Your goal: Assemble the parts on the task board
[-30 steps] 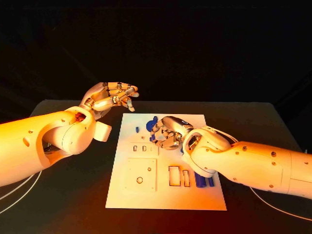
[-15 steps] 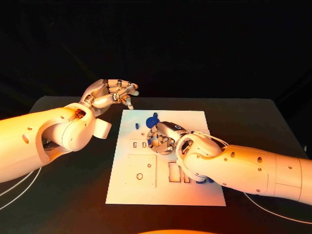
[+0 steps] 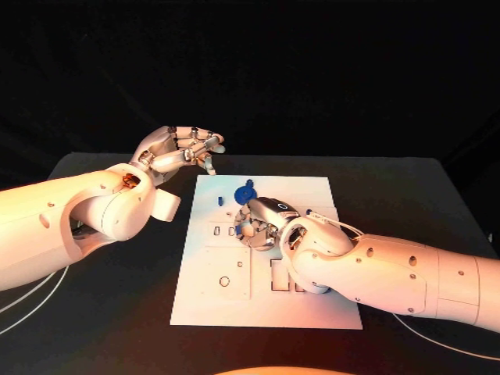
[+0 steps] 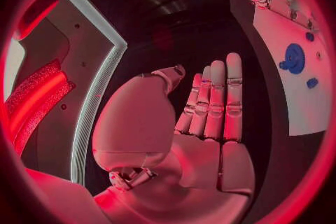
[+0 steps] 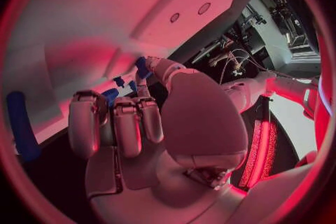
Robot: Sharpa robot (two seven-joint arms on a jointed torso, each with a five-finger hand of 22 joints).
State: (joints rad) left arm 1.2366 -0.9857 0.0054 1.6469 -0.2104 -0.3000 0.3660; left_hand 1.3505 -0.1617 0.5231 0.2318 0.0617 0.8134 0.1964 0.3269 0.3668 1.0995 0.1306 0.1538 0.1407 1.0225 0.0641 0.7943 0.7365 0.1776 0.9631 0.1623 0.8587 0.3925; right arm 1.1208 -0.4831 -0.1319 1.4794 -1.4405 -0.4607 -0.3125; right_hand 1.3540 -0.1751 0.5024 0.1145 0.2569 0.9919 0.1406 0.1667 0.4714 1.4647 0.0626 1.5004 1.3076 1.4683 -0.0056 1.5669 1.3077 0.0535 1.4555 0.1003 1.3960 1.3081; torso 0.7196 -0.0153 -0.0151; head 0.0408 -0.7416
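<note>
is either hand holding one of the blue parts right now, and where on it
The left hand holds nothing; its fingers are partly curled and close together. The right hand is curled over the task board with a blue part at its fingertips, but a real hold cannot be told.

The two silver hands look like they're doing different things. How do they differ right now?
The right hand is low over the task board, fingers curled down among the blue parts; the left hand is raised off the board beside its far left corner. The right hand's fingers bend inward, while the left hand's fingers are only partly curled and hold nothing. Whether the right hand grips a part is hard to tell. Both are silver, on white arms.
</note>
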